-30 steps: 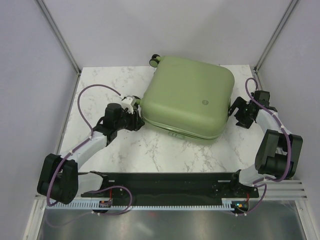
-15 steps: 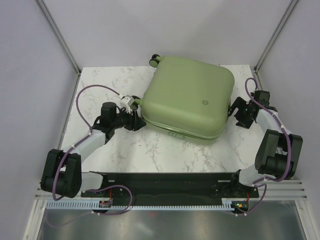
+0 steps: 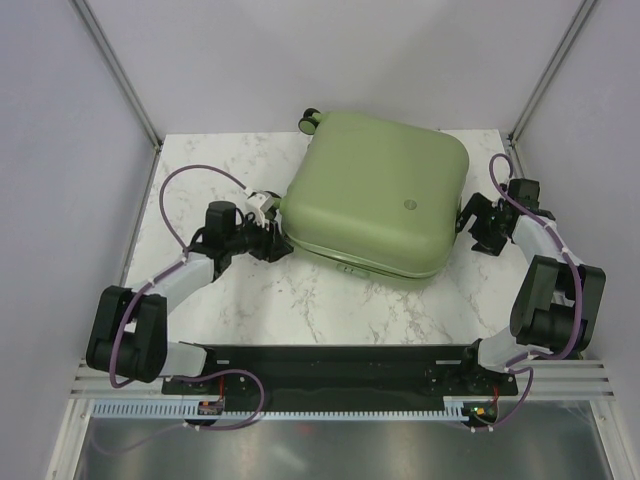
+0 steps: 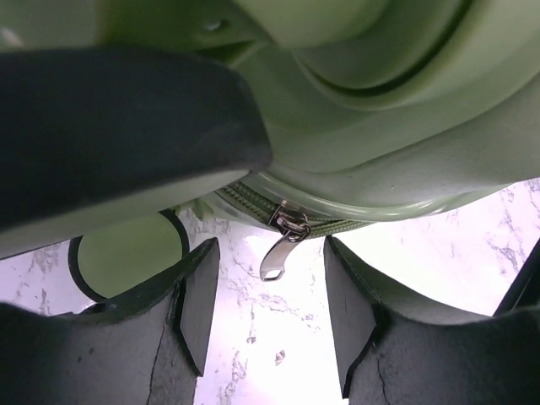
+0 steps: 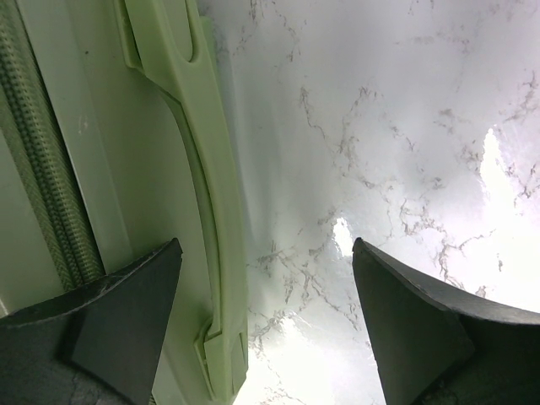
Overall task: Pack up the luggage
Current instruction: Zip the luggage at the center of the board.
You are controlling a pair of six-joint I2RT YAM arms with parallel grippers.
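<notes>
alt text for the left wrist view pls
The open left claw frames a silver zipper pull that dangles from the zipper of the sage-green suitcase. The white marble tabletop lies beneath.

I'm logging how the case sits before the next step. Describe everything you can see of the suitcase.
The suitcase is a pale sage-green hard shell with rounded corners, lying closed and flat on the marble table, turned askew. A round logo marks its top; one caster shows at the far corner. A metal zipper pull hangs from the green zip between the open left fingers, ungripped. Its moulded side handle lies between the open right fingers.
</notes>
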